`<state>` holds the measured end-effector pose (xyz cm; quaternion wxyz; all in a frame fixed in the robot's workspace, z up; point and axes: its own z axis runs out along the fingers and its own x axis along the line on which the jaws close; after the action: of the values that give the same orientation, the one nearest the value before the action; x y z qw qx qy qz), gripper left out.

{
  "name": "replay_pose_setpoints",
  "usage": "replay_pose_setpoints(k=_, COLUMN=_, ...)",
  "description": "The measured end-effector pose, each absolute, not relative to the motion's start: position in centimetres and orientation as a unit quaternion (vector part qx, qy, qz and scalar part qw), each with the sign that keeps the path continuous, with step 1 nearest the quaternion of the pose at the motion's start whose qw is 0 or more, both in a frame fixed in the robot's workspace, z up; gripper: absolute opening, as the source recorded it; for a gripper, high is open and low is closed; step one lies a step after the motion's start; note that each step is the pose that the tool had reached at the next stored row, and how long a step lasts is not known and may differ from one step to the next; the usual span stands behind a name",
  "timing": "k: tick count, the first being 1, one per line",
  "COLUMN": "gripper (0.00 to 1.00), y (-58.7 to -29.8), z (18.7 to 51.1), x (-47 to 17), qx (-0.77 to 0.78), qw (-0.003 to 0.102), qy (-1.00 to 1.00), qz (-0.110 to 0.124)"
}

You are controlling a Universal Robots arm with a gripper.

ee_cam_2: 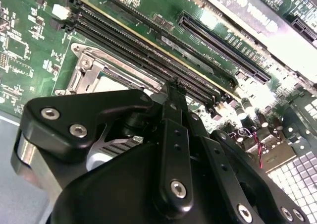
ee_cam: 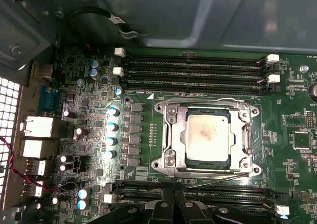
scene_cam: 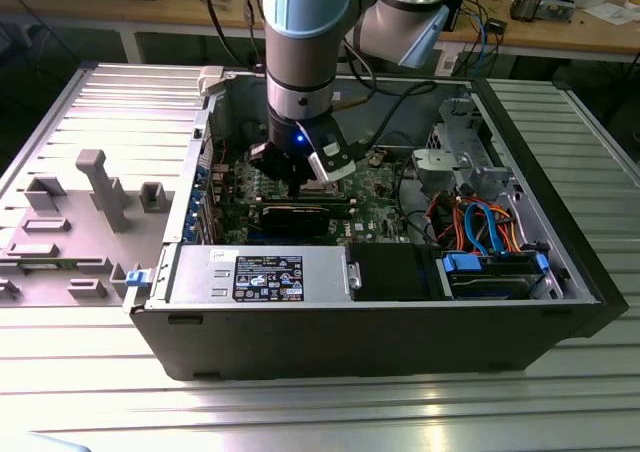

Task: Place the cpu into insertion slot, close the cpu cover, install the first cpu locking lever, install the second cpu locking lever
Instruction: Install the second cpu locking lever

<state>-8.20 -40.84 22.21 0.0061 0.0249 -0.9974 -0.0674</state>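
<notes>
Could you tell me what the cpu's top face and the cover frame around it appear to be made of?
The cpu top looks like dull matte grey metal, faintly stained. The cpu cover seems to be bright stamped metal, glinting along its edges.

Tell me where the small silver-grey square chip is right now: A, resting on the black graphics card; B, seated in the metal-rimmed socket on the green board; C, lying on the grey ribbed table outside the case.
B: in the first wrist view the silver-grey square chip sits inside the metal-rimmed socket on the green board.

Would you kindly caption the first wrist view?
The cpu sits in the insertion slot, cpu cover closed over it.
</notes>
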Motion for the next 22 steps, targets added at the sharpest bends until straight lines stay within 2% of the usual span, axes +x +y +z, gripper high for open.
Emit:
replay_pose_setpoints(k=16, gripper=0.11, y=-41.0, z=20.9, x=-9.1, qx=0.028, qw=0.006, qy=-0.996, qz=-0.084)
replay_pose_setpoints(k=22, gripper=0.11, y=-41.0, z=20.5, x=-9.3, qx=0.031, qw=0.006, qy=-0.995, qz=-0.098)
